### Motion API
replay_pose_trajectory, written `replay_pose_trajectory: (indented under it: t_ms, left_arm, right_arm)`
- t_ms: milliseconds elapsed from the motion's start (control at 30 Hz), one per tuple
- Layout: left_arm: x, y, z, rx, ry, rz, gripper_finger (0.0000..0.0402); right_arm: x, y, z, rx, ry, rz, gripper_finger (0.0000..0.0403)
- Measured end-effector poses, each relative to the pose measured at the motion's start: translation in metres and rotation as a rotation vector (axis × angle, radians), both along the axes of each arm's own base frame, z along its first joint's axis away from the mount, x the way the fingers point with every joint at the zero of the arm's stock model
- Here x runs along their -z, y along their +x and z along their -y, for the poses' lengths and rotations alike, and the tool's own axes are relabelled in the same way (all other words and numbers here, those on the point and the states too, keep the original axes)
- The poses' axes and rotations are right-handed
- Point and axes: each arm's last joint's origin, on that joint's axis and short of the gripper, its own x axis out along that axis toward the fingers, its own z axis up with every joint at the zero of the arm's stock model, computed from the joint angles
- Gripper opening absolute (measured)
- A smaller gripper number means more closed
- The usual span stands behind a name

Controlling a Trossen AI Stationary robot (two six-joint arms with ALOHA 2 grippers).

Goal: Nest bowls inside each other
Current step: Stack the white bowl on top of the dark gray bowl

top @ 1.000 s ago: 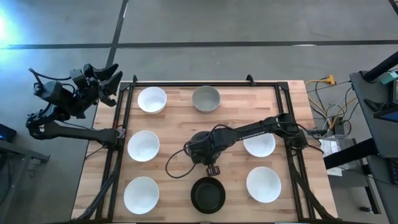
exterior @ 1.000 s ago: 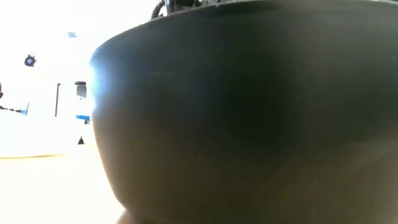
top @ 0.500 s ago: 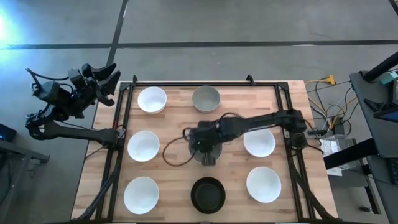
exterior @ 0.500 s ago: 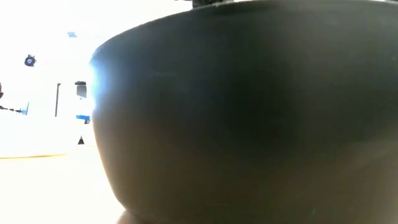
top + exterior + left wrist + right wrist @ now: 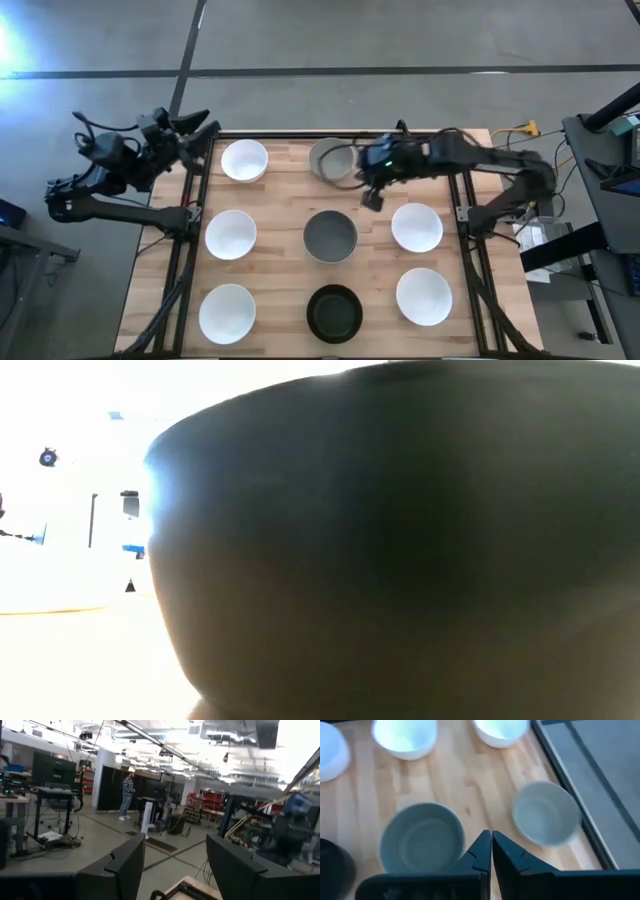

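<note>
A wooden table [image 5: 280, 200] with a black frame is seen on a grey concrete floor. In the left wrist view a workshop hall with desks, racks and a standing person [image 5: 128, 795] is shown. No readable writing is found.

Eight bowls are laid on the table: five white bowls [image 5: 244, 159], a light grey bowl [image 5: 330, 158] at the far edge, a grey bowl [image 5: 330, 236] in the middle, and a black bowl [image 5: 334, 312] in front.

The right gripper [image 5: 371, 197] is closed on nothing, just beside the light grey bowl. A second ago it was lower, over the middle, and the grey bowl was hidden under it.

The left gripper [image 5: 200, 125] is held open, off the table's left corner.
</note>
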Motion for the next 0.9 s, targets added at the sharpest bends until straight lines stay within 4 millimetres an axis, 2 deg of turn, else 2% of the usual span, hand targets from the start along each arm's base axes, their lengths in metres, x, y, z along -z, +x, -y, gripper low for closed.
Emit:
replay_pose_trajectory:
  t_ms: [233, 433, 633, 900]
  left_arm:
    - [0.007, 0.017, -0.004, -0.117, -0.024, -0.061, 0.0196]
    - [0.028, 0.044, -0.021, -0.234, -0.149, -0.151, 0.0196]
    - [0.05, 0.067, -0.06, -0.218, -0.268, -0.247, 0.0196]
    - [0.063, 0.073, -0.129, -0.314, -0.371, -0.303, 0.0196]
  right_arm:
    - [0.017, -0.053, 0.008, 0.115, 0.057, 0.096, 0.0008]
    - [0.022, -0.082, 0.005, 0.161, 0.107, 0.329, 0.0008]
    - [0.027, -0.1, 0.004, 0.16, 0.085, 0.519, 0.0008]
    - [0.035, -0.109, 0.004, 0.185, 0.064, 0.566, 0.0008]
